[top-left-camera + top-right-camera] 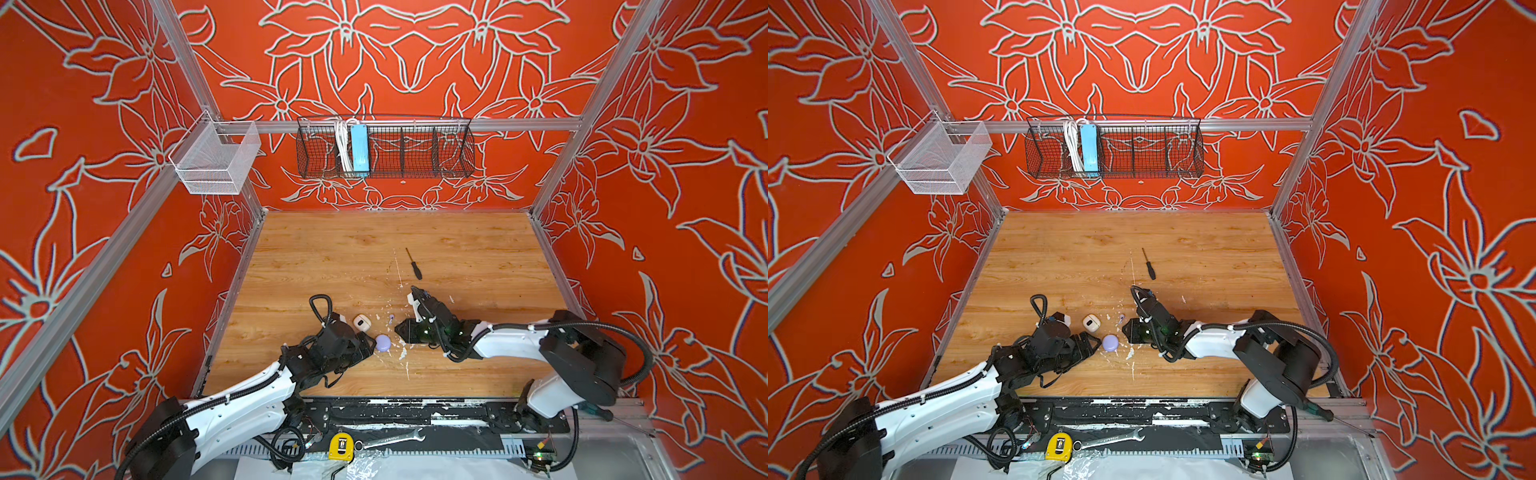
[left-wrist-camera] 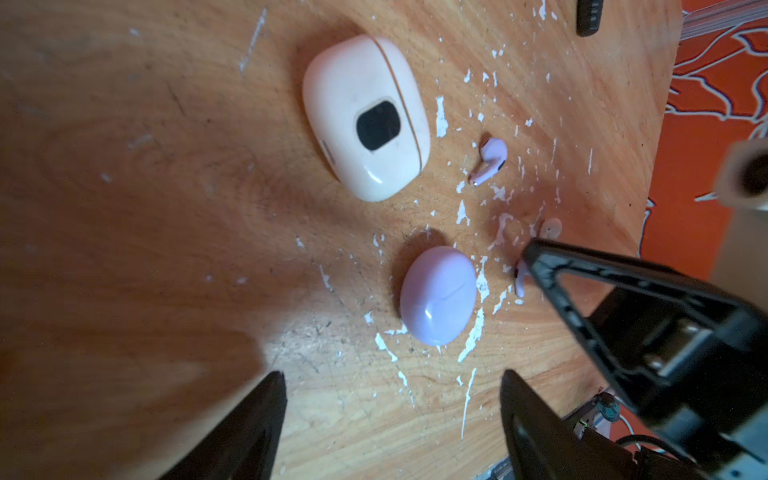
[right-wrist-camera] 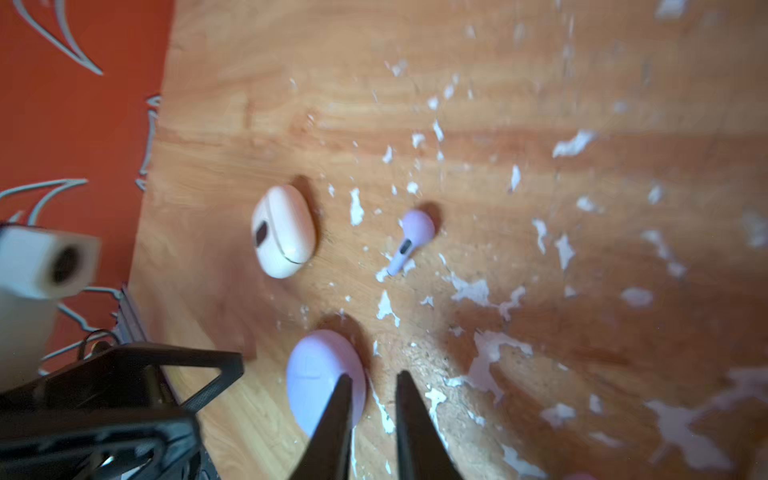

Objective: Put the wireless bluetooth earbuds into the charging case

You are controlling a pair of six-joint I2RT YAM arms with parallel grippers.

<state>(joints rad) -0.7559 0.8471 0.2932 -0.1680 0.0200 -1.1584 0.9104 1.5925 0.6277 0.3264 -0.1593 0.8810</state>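
The left gripper (image 2: 390, 376) stands with jaws wide apart and grips nothing. The closed lavender charging case (image 2: 438, 295) lies on the table (image 2: 124, 208) just ahead of the gap, clear of both fingers. The right gripper (image 3: 372, 374) has its jaws drawn narrow with a slim gap. A small lavender piece (image 2: 519, 282) sits at its fingertip, partly hidden, so a grip cannot be confirmed. One lavender earbud (image 2: 490, 160) lies loose on the wood beyond both grippers, near the closed cream-white case (image 2: 365, 116) but not touching it. White paint flecks (image 3: 478, 291) surround this group. In both top views the group sits near the front middle of the board, well apart from the side rails. Open wood extends toward the back wall, where a screwdriver (image 1: 414, 264) lies.
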